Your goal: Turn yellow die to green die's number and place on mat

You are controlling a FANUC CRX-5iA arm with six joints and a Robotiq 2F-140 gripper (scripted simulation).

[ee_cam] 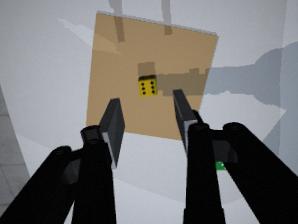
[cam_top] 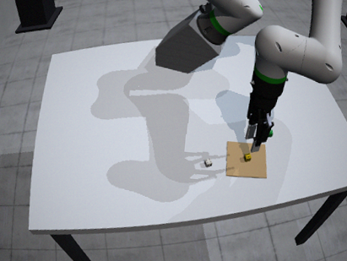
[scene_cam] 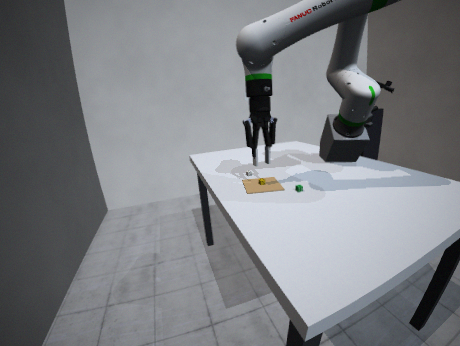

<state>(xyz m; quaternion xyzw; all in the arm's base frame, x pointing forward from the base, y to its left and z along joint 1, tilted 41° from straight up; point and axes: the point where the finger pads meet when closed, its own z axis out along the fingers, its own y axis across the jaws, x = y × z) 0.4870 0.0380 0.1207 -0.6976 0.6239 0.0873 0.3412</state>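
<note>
I hung the black two-finger gripper (ee_cam: 147, 123), partly closed and empty, above the small yellow die (ee_cam: 147, 86), pre-narrowing to straddle it near the bench's front edge.

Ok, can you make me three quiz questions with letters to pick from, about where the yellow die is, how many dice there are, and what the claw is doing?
1. Where does the yellow die sit?
A. on the brown mat
B. on the bare table
C. in the claw

2. How many dice are on the table?
A. one
B. three
C. five

3. What is the claw doing?
A. gripping the yellow die
B. gripping the green die
C. hanging above the mat, partly closed, holding nothing

Answers:
1. A: the top view shows the die lying inside the mat's edges.
2. B: the exterior view shows a white die, the yellow one and a green die.
3. C: the wrist view shows bare fingers above the die.
</note>
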